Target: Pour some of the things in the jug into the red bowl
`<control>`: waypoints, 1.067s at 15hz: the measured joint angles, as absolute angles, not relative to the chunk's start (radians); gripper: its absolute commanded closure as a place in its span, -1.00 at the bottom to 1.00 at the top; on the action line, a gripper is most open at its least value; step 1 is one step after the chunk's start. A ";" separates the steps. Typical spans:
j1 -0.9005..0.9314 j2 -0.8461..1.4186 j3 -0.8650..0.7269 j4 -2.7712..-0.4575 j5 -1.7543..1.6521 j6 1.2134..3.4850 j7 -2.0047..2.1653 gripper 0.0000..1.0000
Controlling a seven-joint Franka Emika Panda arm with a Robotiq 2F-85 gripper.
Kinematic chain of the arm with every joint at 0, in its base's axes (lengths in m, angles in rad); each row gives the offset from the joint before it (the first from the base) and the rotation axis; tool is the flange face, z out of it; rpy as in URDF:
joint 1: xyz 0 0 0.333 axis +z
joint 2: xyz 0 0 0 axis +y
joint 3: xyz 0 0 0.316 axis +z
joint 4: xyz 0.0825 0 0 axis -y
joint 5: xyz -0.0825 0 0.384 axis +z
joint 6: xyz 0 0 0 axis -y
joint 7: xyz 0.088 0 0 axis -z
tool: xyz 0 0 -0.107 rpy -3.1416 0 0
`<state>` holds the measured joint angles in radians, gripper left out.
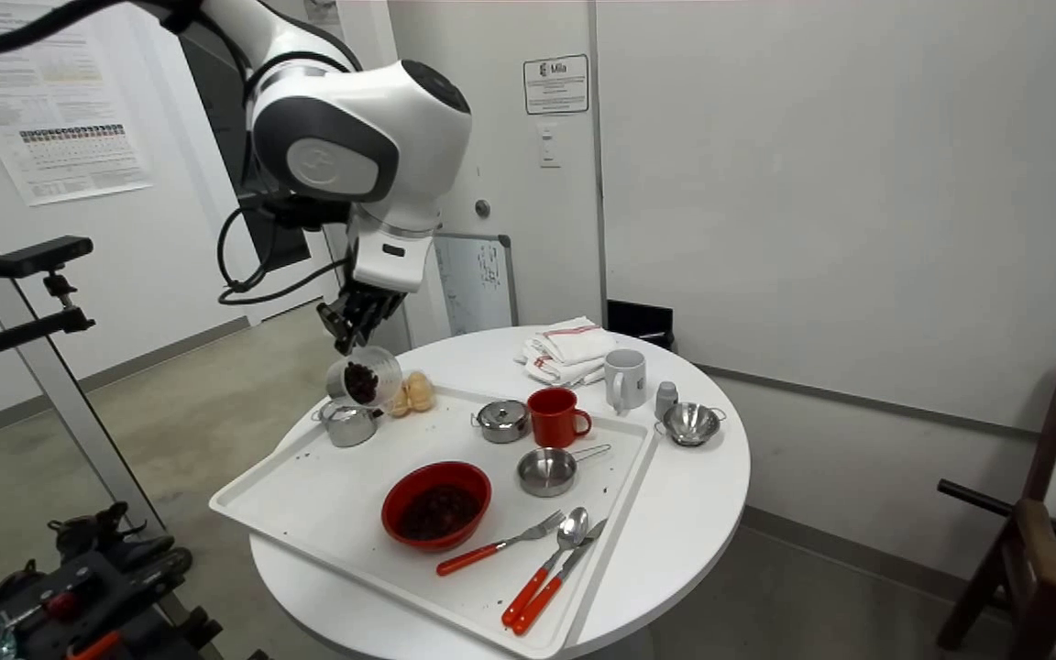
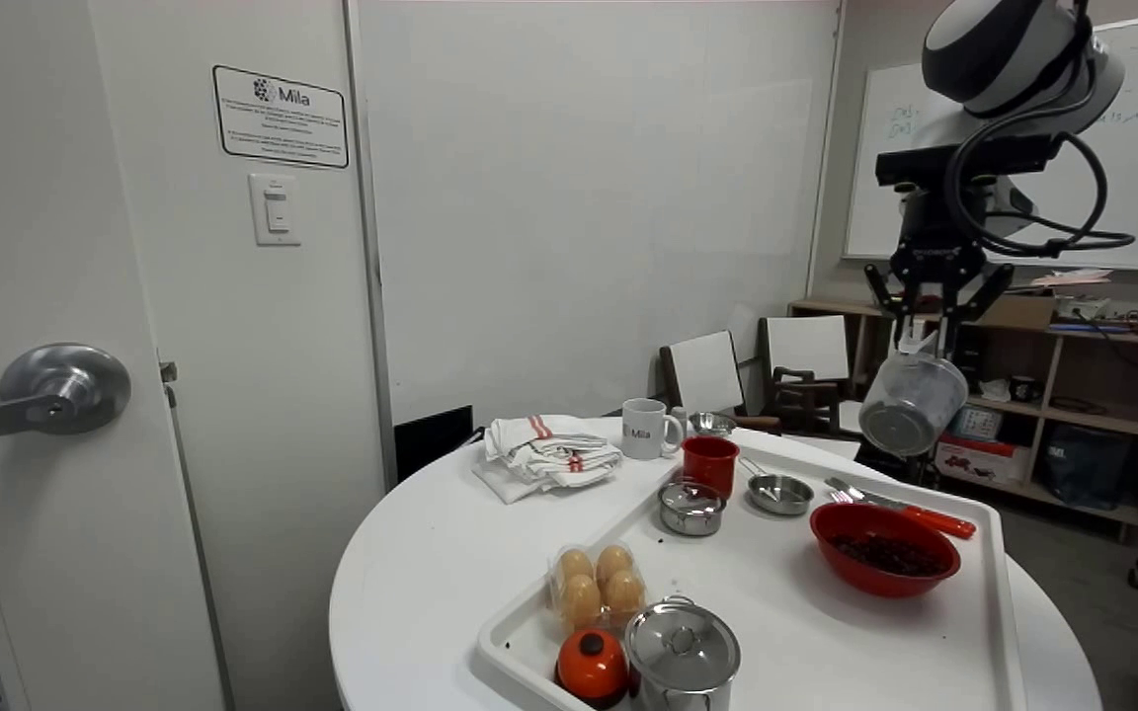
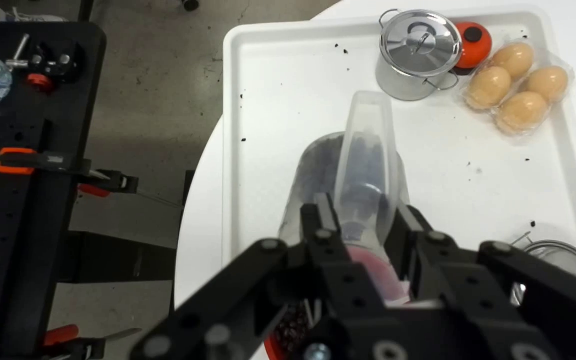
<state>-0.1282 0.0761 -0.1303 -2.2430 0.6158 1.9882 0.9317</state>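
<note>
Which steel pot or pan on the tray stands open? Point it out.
The long-handled pan near the red bowl: it has no lid, while the tall pot beside the eggs and the low pot by the red mug are covered.

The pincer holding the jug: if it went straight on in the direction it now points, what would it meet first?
Probably the white tray below, at a bare part, with the jug in its grip touching before the pincer itself; depth leaves the exact spot unclear.

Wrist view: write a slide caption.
Robotiq gripper holding a translucent jug by its handle above a white tray, with lidded metal pot, brown eggs and partly hidden red bowl.
</note>
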 measured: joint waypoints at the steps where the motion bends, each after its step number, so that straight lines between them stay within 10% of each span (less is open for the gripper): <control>1: -0.129 0.083 -0.131 -2.237 0.634 1.979 0.914 0.79; 12: -0.147 0.127 -0.145 -2.195 0.735 1.895 0.802 0.80; 13: -0.145 0.127 -0.145 -2.195 0.733 1.897 0.802 0.44; 15: -0.135 0.126 -0.141 -2.197 0.718 1.915 0.805 0.44; 16: -0.130 0.126 -0.139 -2.198 0.715 1.922 0.806 0.82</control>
